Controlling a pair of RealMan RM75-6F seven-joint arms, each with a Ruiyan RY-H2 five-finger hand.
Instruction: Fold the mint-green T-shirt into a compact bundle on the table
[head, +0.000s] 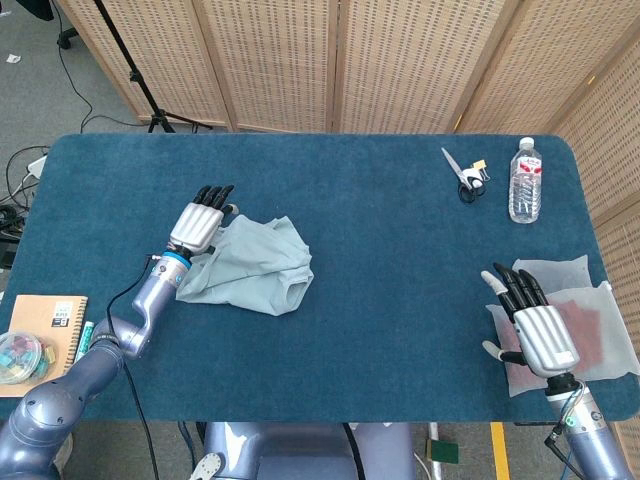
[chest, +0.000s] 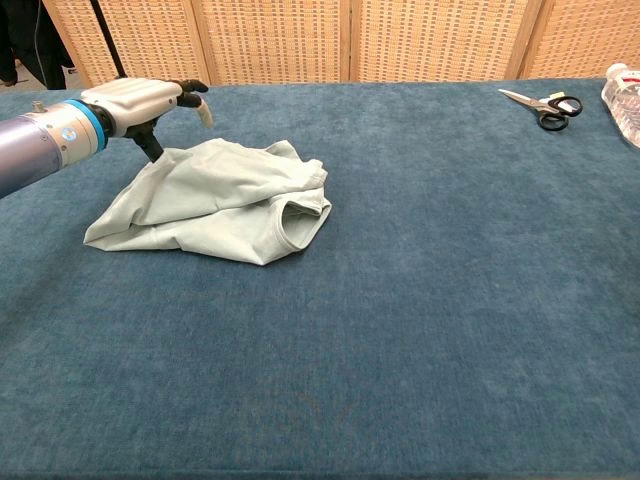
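Observation:
The mint-green T-shirt (head: 256, 264) (chest: 220, 200) lies crumpled in a loose bundle on the left half of the blue table (head: 380, 250), with a sleeve opening facing the front right. My left hand (head: 200, 220) (chest: 145, 100) hovers flat over the shirt's far-left corner, fingers stretched out and apart, holding nothing. Its thumb reaches down to the cloth's edge. My right hand (head: 532, 320) hovers open near the table's right front, fingers spread, far from the shirt. The chest view does not show it.
Scissors (head: 463, 173) (chest: 545, 105) and a water bottle (head: 525, 180) (chest: 621, 95) lie at the far right. White cloths with a dark red piece (head: 580, 320) sit under my right hand. A notebook (head: 45, 325) sits on the table's left front. Wicker screens (head: 400, 60) stand behind.

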